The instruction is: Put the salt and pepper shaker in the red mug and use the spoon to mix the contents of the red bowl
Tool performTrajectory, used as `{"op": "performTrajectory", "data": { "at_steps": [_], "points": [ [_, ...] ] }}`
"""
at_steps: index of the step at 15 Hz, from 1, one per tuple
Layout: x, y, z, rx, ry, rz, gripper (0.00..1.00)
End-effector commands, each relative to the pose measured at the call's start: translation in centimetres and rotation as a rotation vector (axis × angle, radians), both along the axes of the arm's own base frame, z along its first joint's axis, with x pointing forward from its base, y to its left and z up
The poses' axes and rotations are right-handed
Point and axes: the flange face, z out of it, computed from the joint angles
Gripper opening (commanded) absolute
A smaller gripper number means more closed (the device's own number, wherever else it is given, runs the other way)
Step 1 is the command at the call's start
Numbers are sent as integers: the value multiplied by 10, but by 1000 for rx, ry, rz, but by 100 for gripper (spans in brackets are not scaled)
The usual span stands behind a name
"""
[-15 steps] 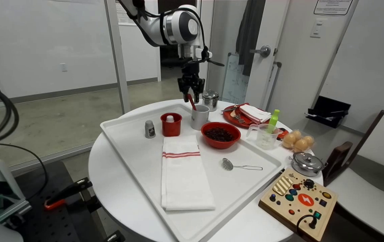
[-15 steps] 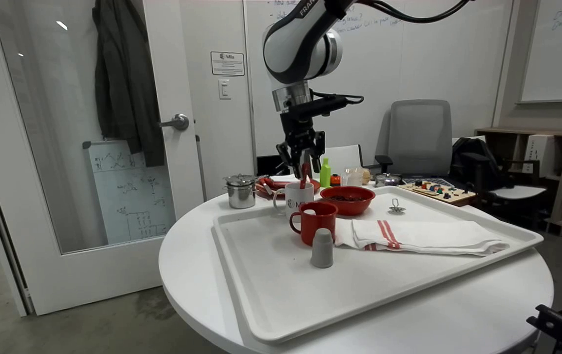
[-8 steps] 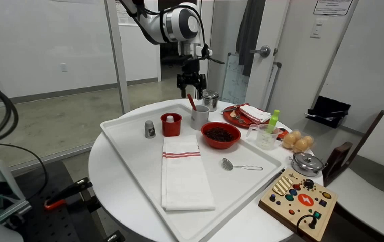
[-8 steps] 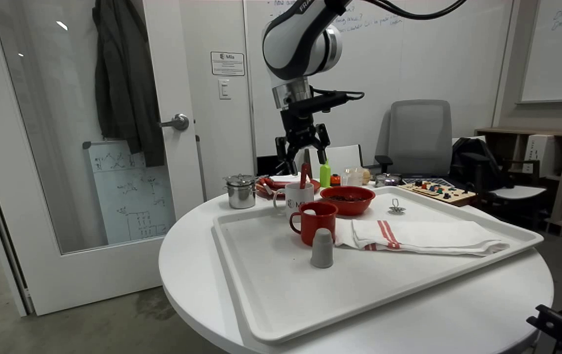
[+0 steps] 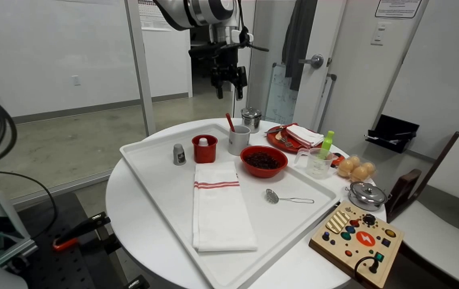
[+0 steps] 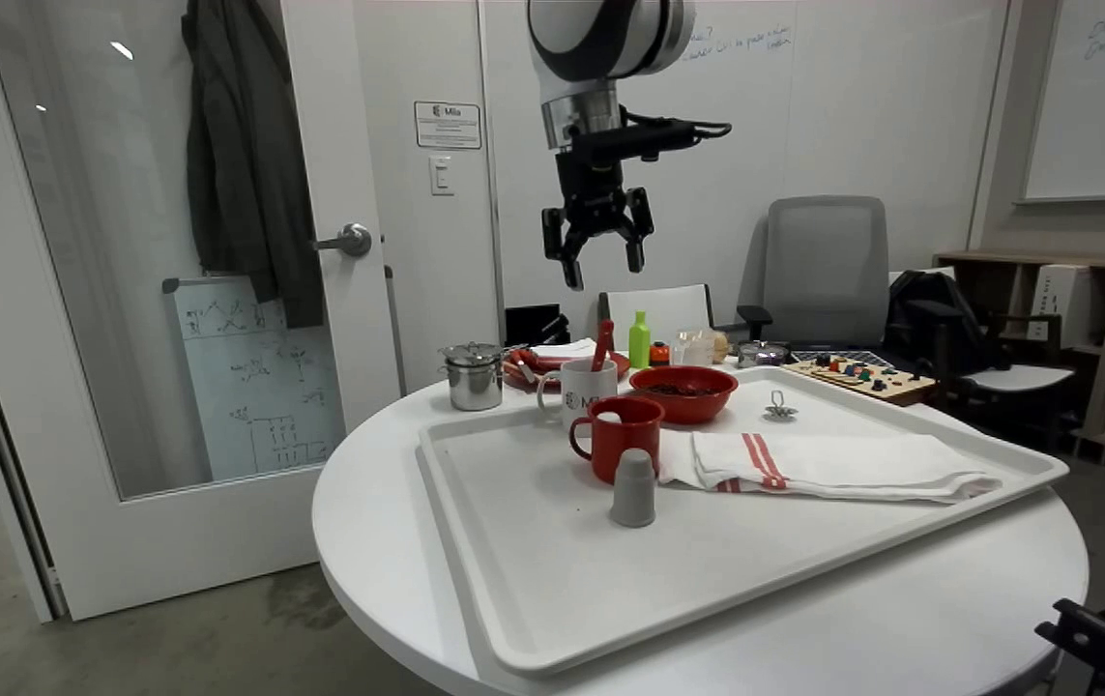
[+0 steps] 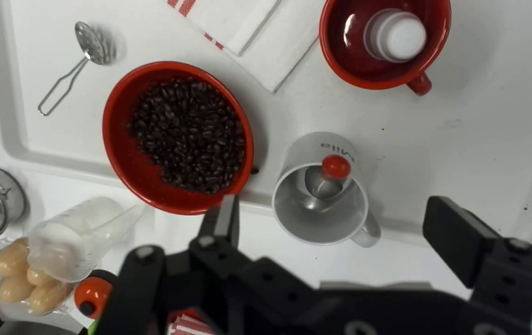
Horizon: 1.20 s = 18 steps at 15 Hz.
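Observation:
My gripper (image 5: 229, 96) hangs open above the pale mug (image 7: 321, 218), nothing between its fingers. A red-handled utensil (image 5: 230, 121), taken as the spoon, leans in that mug, its handle end below and apart from the fingers. The white shaker (image 7: 400, 37) stands inside the red mug (image 6: 618, 440). Beside that mug, the grey shaker (image 5: 179, 154) is upright on the tray; the wrist view leaves it out. Dark beans partly fill the red bowl (image 7: 121, 153). A silvery slotted spoon (image 7: 90, 42) lies on the tray near the bowl, touching nothing else.
A folded towel (image 5: 221, 212) covers the middle of the white tray (image 5: 161, 192). Behind and beside the tray stand a metal canister (image 5: 251, 119), a red plate (image 5: 273, 140) with cutlery and cloth, a measuring cup (image 5: 317, 164), a green bottle (image 6: 639, 340) and a lidded pot (image 5: 368, 195).
A second ago the fingers were around the red handle in the pale mug. They have spread apart, and the gripper has risen well above it. The utensil stays in the mug.

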Motion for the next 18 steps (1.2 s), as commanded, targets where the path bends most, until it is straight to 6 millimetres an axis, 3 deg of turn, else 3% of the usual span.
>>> {"op": "performTrajectory", "data": {
  "at_steps": [1,8,13,18],
  "points": [
    [-32,-8,7,31,-36,-40,100],
    [-94,-15,0,43,-143,-133,100],
    [-138,-8,3,91,-169,-105,100],
    [-157,5,-30,114,-106,-48,100]
  ]
}}
